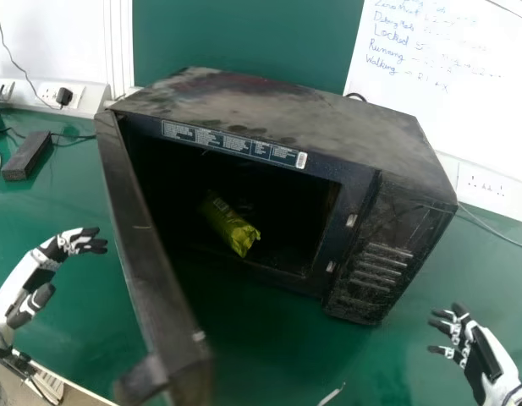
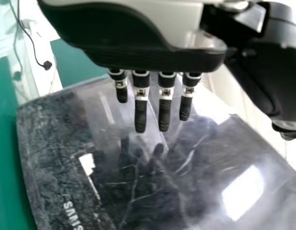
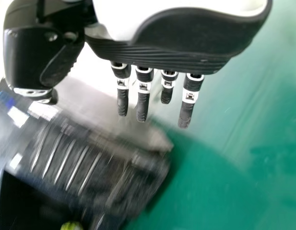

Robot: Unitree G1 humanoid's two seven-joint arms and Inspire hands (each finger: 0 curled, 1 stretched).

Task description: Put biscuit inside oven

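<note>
The black oven [image 1: 269, 110] stands on the green table with its door [image 1: 151, 254] swung wide toward the robot. A yellow-green biscuit packet [image 1: 231, 224] lies inside the cavity, tilted, one end toward the opening. Left of the door is my left hand [image 1: 74, 243], holding nothing; in the left wrist view this hand [image 2: 152, 100] hangs before the door's glossy outer face. My right hand [image 1: 468, 338] is to the right of the oven, apart from it and empty. The right wrist view has the right hand [image 3: 143, 96] with straight fingers near the oven's control side [image 3: 71, 153].
A black block [image 1: 28, 156] with cables lies at the table's back left, below a wall socket with a plug [image 1: 64, 96]. Behind the oven are a green board and a whiteboard [image 1: 438, 85]. The door's free edge juts toward the table's front.
</note>
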